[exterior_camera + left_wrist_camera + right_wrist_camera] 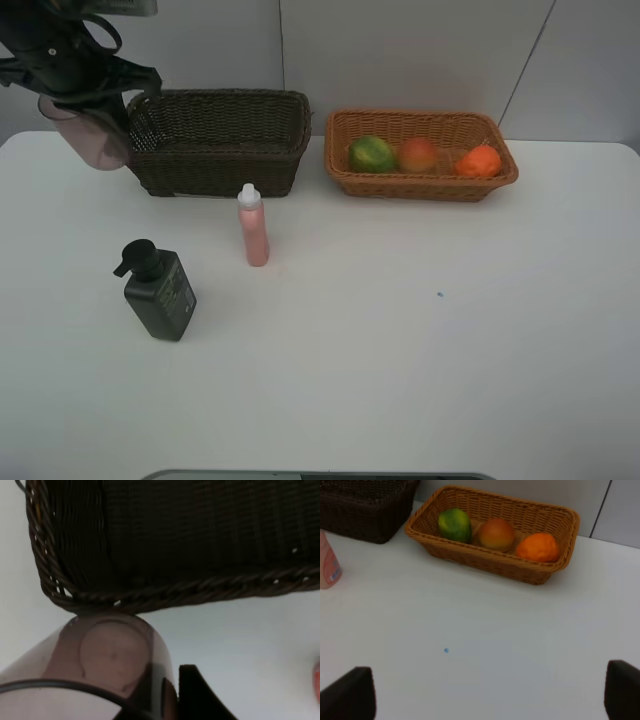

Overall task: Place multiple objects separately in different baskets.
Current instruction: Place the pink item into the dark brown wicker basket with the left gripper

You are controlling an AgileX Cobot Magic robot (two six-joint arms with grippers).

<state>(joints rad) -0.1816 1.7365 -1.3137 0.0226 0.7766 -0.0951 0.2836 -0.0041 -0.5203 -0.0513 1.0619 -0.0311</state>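
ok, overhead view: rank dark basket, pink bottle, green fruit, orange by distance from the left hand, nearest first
From the left hand, holding the cup:
1. dark basket, right beside it, back left.
2. pink bottle, standing in front of that basket.
3. green fruit, left end of the light basket.
4. orange, right end of it.

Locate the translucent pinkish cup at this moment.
In the exterior high view the translucent pinkish cup is at far left, held by the left gripper just outside the dark brown basket's left end.
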